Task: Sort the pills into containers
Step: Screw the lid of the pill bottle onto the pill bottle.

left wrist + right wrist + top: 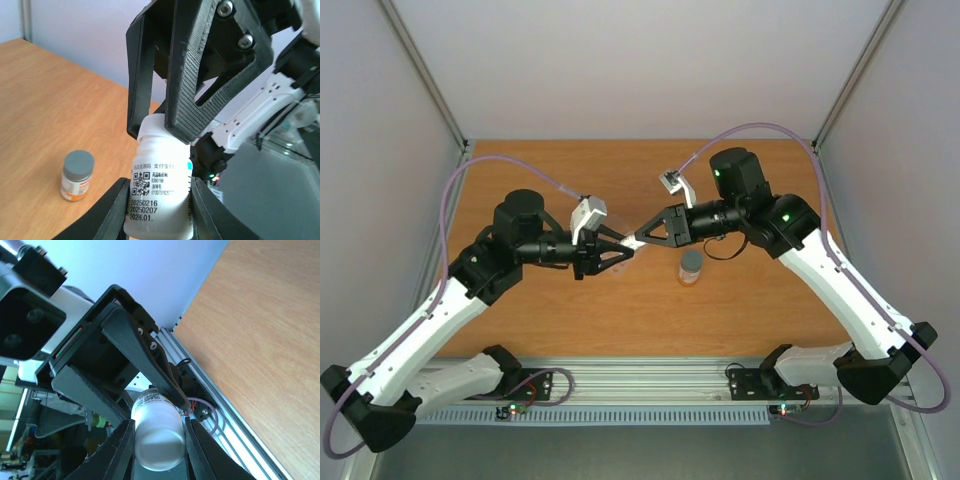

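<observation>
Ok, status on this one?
Left gripper and right gripper both shut on white bottle, held above table. No pills in view, clear box partly in view beneath the grippers. Grey-capped bottle stands apart, nothing blocking.

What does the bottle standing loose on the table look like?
On the wooden table, look just right of centre. A small bottle stands upright there alone. Its grey cap and orange label set it apart from the white bottle, which the left gripper and right gripper hold in the air.
</observation>
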`<action>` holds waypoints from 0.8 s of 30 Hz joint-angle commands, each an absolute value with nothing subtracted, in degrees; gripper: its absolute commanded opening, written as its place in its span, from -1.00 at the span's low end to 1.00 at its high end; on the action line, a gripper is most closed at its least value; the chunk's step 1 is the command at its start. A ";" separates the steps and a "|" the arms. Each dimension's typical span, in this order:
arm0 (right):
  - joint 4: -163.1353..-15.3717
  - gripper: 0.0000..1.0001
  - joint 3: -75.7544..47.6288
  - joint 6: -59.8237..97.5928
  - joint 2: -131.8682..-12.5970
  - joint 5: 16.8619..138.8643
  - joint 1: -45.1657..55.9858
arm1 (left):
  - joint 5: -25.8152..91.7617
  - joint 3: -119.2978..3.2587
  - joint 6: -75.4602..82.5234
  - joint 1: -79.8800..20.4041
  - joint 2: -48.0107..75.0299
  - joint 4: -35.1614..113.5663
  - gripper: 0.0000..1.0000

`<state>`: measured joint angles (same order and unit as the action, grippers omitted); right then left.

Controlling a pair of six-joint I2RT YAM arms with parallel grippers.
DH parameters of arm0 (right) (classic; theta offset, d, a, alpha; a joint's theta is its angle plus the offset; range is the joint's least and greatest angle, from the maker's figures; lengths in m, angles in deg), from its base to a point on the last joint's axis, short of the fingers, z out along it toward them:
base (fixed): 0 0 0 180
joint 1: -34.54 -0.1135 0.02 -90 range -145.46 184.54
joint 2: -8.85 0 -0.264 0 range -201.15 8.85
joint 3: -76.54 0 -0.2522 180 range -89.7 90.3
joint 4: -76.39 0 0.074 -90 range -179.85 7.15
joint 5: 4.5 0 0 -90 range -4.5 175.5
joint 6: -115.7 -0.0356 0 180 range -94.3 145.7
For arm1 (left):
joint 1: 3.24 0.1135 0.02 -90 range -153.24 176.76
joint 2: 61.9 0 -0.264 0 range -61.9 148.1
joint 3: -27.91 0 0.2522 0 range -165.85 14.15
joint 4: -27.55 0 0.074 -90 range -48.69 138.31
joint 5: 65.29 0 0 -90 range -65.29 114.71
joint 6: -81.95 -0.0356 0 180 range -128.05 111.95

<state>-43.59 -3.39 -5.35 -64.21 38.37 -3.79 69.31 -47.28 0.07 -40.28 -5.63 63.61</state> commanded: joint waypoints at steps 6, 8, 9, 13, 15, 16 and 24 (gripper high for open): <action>-37.68 -0.71 -1.16 -11.36 -68.58 34.49 -4.82 | 48.45 -50.43 -14.65 -52.66 -3.63 60.24 -1.00; -36.60 -0.72 -0.66 -11.64 -69.23 33.80 -4.81 | 43.47 -49.66 -16.44 -55.13 -4.03 59.43 -0.99; -35.91 -0.72 -0.20 -11.83 -69.47 33.74 -4.84 | 41.27 -49.09 -17.36 -56.09 -4.52 58.85 -0.99; -33.81 -0.74 1.04 -12.07 -70.68 32.39 -4.82 | 34.59 -45.34 -19.25 -58.81 -7.78 54.06 -0.99; -33.23 -0.74 1.03 -12.18 -71.14 31.36 -4.84 | 31.85 -43.71 -19.98 -59.57 -9.79 51.62 -0.99; -32.96 -0.74 1.09 -12.31 -71.43 31.02 -4.84 | 30.56 -43.28 -20.60 -59.90 -10.42 50.85 -0.99; -30.88 -0.75 1.21 -14.47 -73.50 28.67 -4.84 | 23.06 -42.45 -23.69 -63.31 -11.73 48.11 -1.00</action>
<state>-31.94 0.26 -12.12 -71.12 33.93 -2.91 27.48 -41.90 -20.52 -61.00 -11.48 65.69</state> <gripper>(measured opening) 0.253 0.289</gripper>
